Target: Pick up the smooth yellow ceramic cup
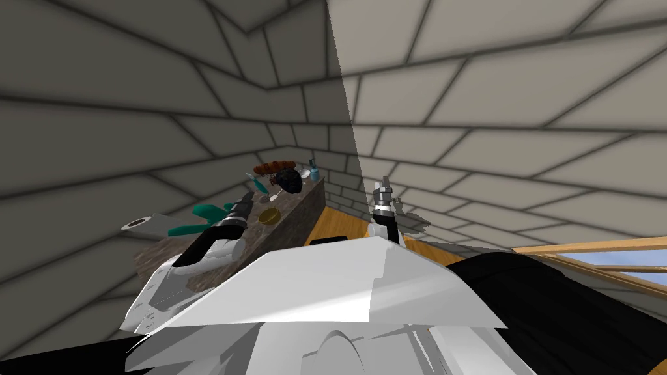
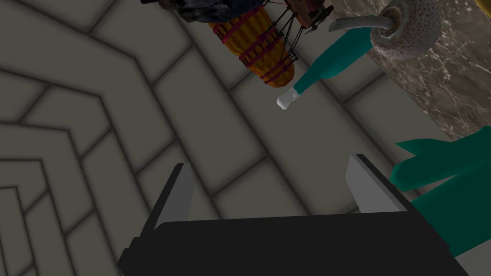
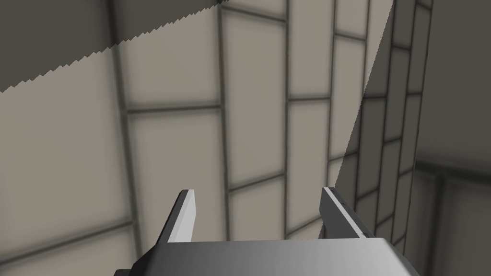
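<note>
Now | left tool (image 2: pixel 271 170), right tool (image 3: pixel 259 196) spread wide, empty | yellow cup (image 1: pixel 269 215) near counter (image 1: pixel 291 206) edge

counter (image 2: pixel 453 91): veined stone, matt | cup (image 1: pixel 269 215): smooth, yellow | floor (image 1: pixel 342 224): wood | wall (image 1: pixel 488 97): matt tile | round object (image 2: pixel 417 24): pitted, rough

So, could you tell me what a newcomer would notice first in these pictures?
The cluttered stone-patterned counter against the tiled wall: an orange, red-banded airship-like model toward its far end and teal leaf shapes beside my open left gripper. The yellow cup sits on the counter close to that gripper.
</note>
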